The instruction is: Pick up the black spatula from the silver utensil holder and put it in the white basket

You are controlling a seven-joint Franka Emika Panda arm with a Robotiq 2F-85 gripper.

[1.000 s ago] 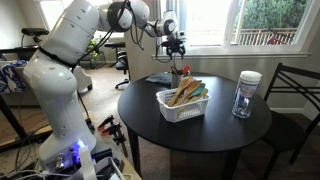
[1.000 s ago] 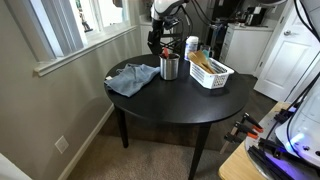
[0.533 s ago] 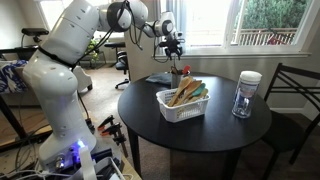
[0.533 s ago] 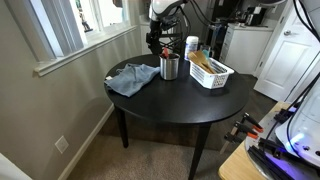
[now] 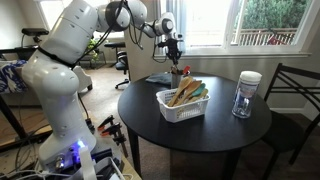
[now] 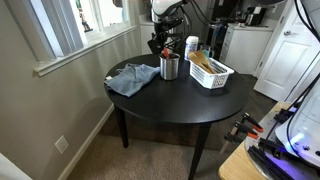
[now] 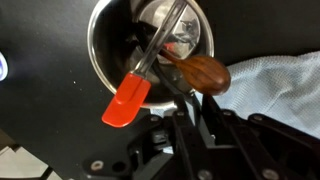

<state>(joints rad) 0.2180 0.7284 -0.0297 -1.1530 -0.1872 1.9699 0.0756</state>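
Setting: a domestic dining area. The end effector [image 5: 175, 47] hangs over a round black dining surface [image 5: 220, 132] standing on beige carpet [image 6: 100, 160]. Behind the end effector, a white-trimmed window [image 5: 262, 20] looks out on a deck railing [image 5: 268, 38]. A black dining chair [image 5: 296, 95] stands at the far side of the surface from the end effector. In an exterior view, a white panelled door [image 6: 300, 60] and a wall outlet [image 6: 62, 144], low on the wall well below the end effector, are residential fittings.
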